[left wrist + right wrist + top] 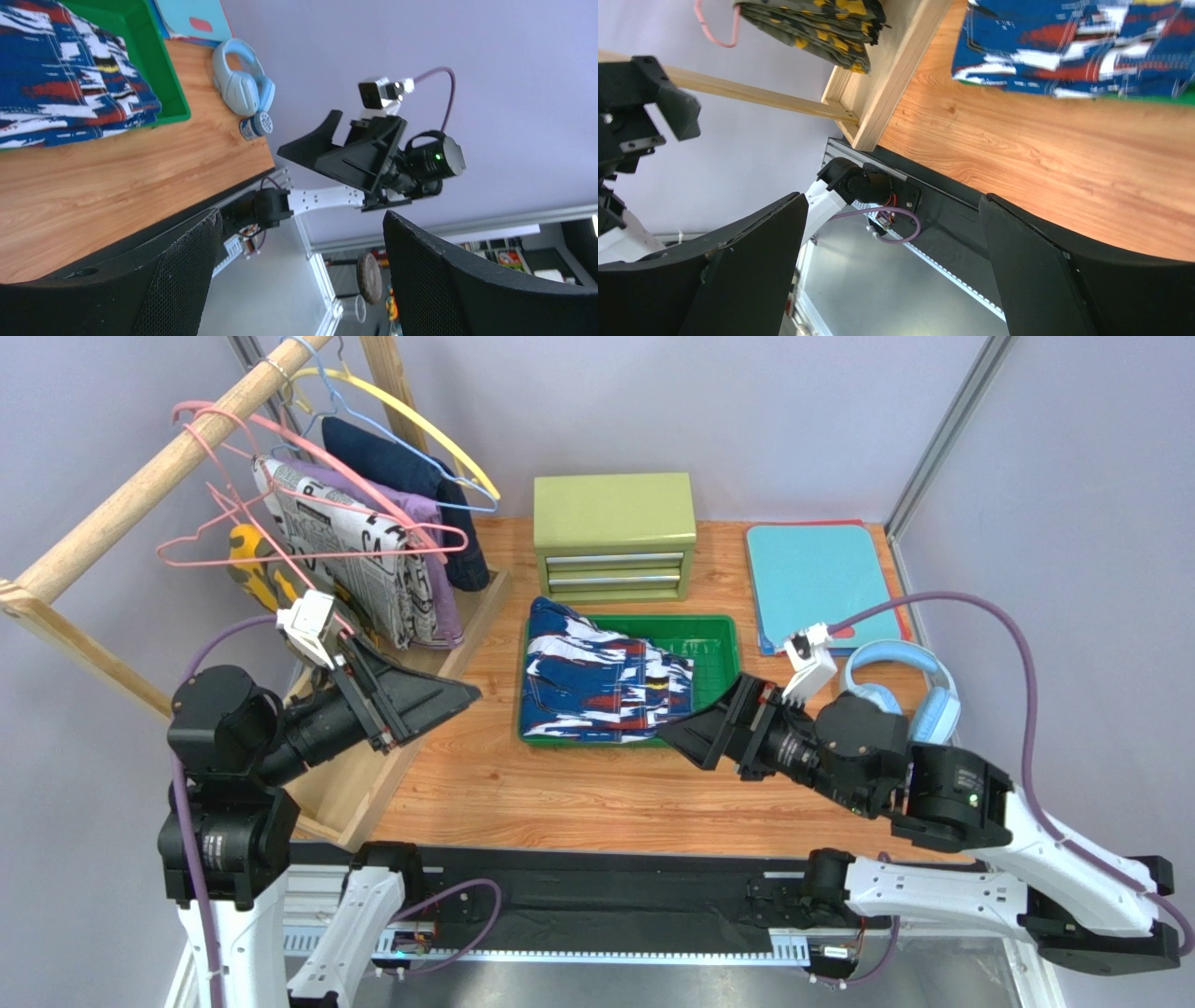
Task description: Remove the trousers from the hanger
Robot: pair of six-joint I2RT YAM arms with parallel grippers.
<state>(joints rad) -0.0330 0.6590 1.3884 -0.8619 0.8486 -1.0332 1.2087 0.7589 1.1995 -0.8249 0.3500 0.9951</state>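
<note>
Wood-grain table [561, 784] fills the floor of a booth with plain grey-lilac walls, and a black strip runs along its near edge, where the two arms are bolted. At the left stands one wooden rack [140, 483]. Its rail carries three pink hangers [197, 546], as far as I can tell, plus one yellow hanger [421, 427] and one light blue hanger [302, 371]. A newspaper-print garment [351, 546], a camouflage garment [260, 567] and a navy garment [407, 483] also hang there.

The trousers [596, 686] are off the rail, lying folded in the single green tray [709, 637] at the middle of the table. Behind the tray sits one olive drawer box [615, 532]. To the right lie one light blue mat [821, 581] and one pair of blue headphones [898, 693].

The left pincer [449, 697] hangs near the rack with its fingers spread and nothing between them. The right pincer [680, 732] is just beside the tray, likewise spread and empty.
</note>
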